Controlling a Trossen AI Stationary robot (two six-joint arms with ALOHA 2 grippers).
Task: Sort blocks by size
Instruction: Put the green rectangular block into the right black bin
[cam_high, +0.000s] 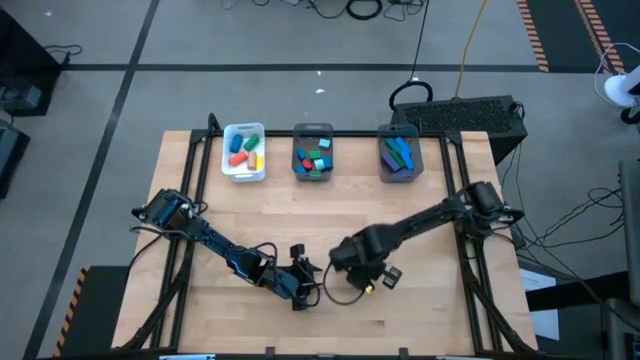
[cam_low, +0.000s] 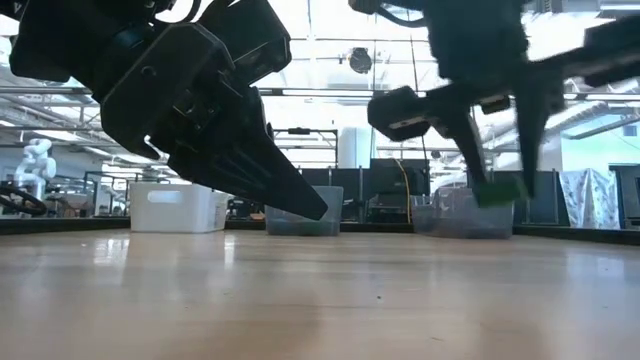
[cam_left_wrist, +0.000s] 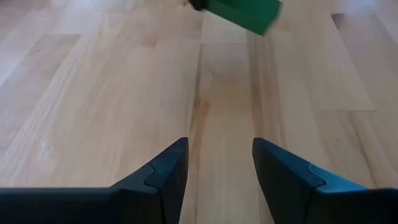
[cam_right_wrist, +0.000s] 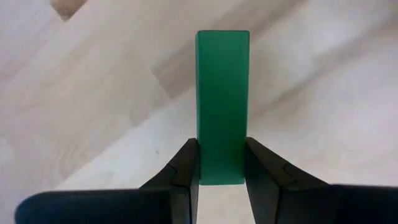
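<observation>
Overhead, we find both grippers near the table's (cam_high: 200, 200) front, blocks (cam_high: 313, 160) sorted into three rear bins. Low view: right gripper (cam_low: 500, 185) carries a green block (cam_low: 500, 192) above the wood. Wrist views: its fingers (cam_right_wrist: 186, 171) clamp that block; left gripper (cam_left_wrist: 217, 168) stands open, empty.

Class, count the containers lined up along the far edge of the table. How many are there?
3: a white tray on the left, a grey bin in the middle, and another grey bin on the right. All hold blocks.
</observation>
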